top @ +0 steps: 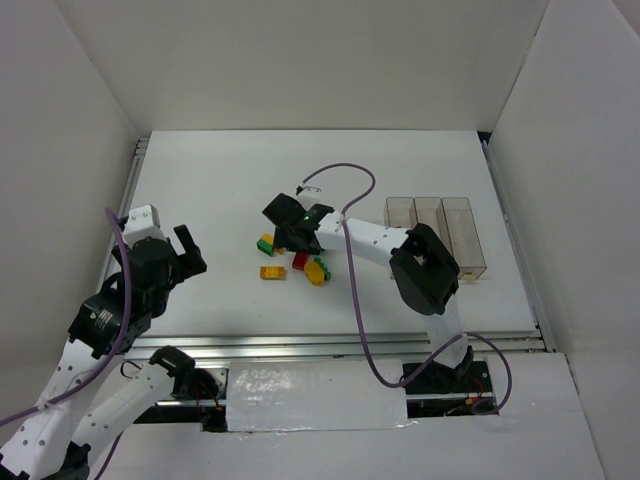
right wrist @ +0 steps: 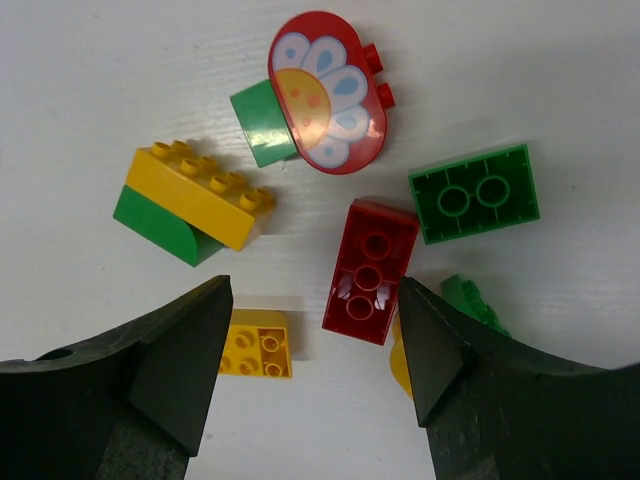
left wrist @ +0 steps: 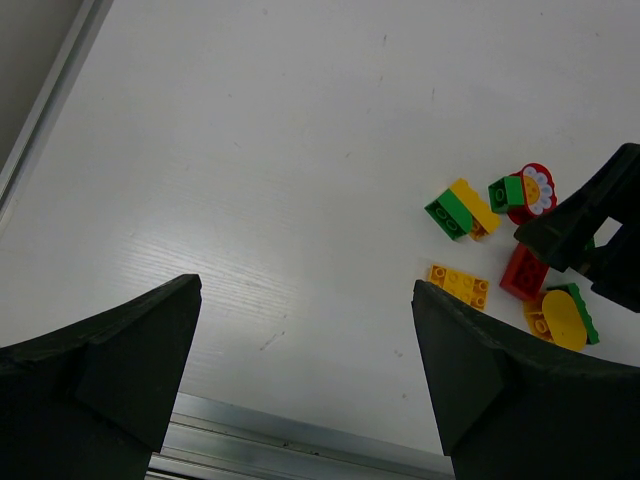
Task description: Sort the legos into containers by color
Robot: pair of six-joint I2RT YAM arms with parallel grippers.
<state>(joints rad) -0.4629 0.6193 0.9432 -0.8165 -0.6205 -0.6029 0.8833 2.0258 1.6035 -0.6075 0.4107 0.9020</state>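
Presently the right arm (top: 425, 268) rises from its base, bends at the elbow and reaches left across the table (top: 220, 170). This puts the right gripper (right wrist: 312, 288) just above the legos (top: 295, 262) near the table's middle. Its jaws stand apart, with nothing clamped between them. The left arm (top: 100, 320) is folded back at the near left. The left gripper (left wrist: 305, 290) also has its jaws spread wide and hovers over bare table, well apart from the pile.

In the right wrist view, a red brick (right wrist: 370, 270) lies hollow side up just inside the right finger, its long axis running nearly top to bottom. Beside it, a green brick (right wrist: 475, 193) also lies hollow side up, its long axis nearly crosswise. A red oval flower piece (right wrist: 325, 90) shows its white-petalled face to the camera and leans on a small green block (right wrist: 258, 122). A yellow brick (right wrist: 200, 185) sits studs up on a green wedge (right wrist: 155, 222), the pair slanting from upper left to lower right. A small yellow brick (right wrist: 258, 343) lies by the left finger. Another green piece (right wrist: 470, 300) is partly hidden behind the right finger.

The 3 containers (top: 437, 232) stand in a row to the right of the pile, with their long axes running from the far side toward the arms. The table is white, with plain white walls (top: 300, 60) around it and a metal rail (top: 300, 345) along its near edge.
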